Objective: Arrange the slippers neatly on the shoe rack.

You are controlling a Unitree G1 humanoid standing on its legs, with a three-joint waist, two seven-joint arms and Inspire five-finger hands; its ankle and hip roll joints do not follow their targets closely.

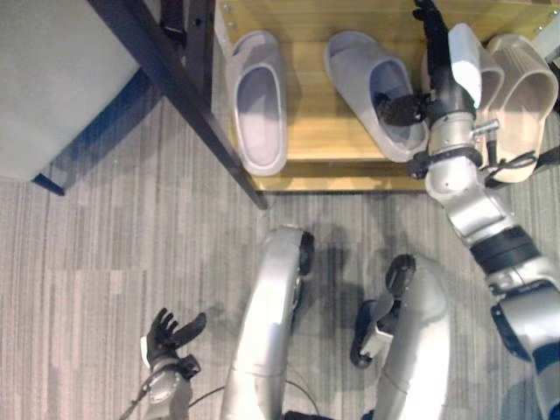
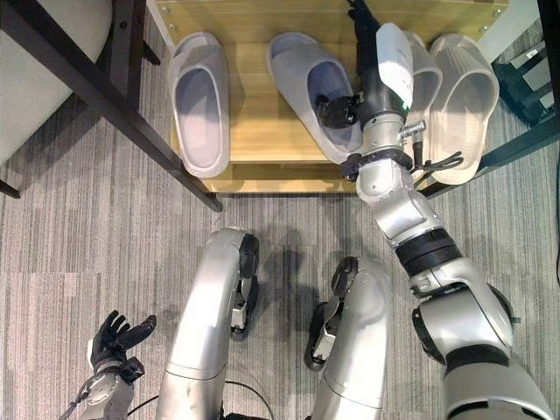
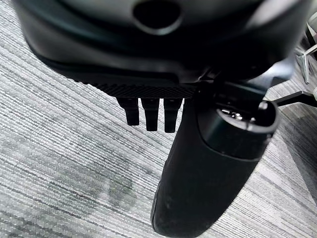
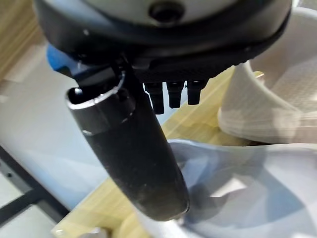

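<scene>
Two pale grey slippers lie on the wooden shoe rack [image 1: 324, 131]. The left one [image 1: 258, 101] lies straight; the right one [image 1: 367, 74] is angled. Two beige slippers [image 1: 525, 87] sit side by side at the rack's right end, the nearer one partly hidden by my right arm. My right hand [image 1: 435, 52] reaches over the rack between the angled grey slipper and the beige pair. Its fingers are straight and its thumb [image 4: 133, 148] pokes into the grey slipper's opening [image 4: 237, 188]. My left hand [image 1: 166, 337] hangs open and holds nothing, low at the left over the carpet.
A dark metal frame bar [image 1: 184, 87] runs diagonally past the rack's left edge, with a grey cushioned seat [image 1: 52, 79] behind it. A dark frame holding clutter [image 2: 529, 74] stands right of the rack. Grey striped carpet [image 1: 105, 236] covers the floor.
</scene>
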